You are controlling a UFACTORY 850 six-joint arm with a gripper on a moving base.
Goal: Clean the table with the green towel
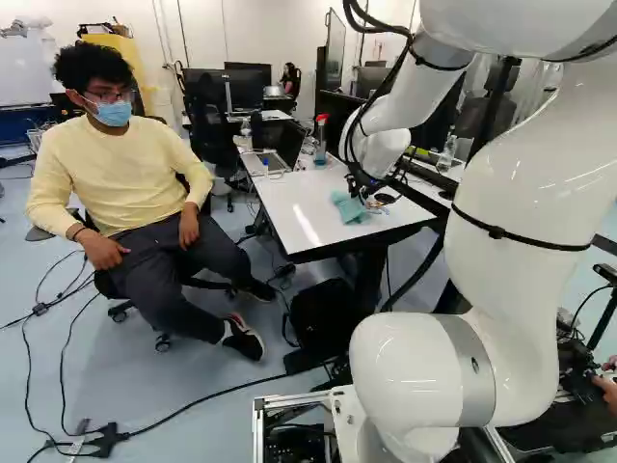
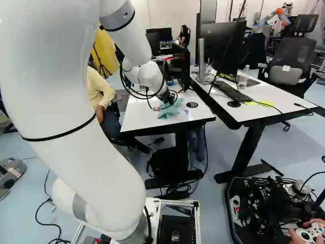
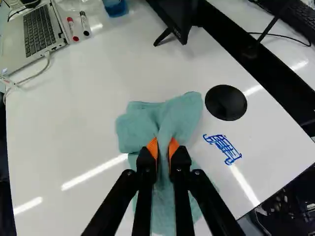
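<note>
White wall (image 2: 170, 12) | bluish floor (image 2: 299, 147) | dark office chair (image 2: 293, 55) | monitor (image 2: 219, 47)

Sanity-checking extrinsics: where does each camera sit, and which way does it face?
Left base view: on base, behind-left of arm, facing ahead and slightly down at table; arm and lowest joint show.
Right base view: behind-right, roughly same heading; same parts show.
Wrist view: on wrist, looking along gripper at towel; both fingers show.
All share table and towel.
</note>
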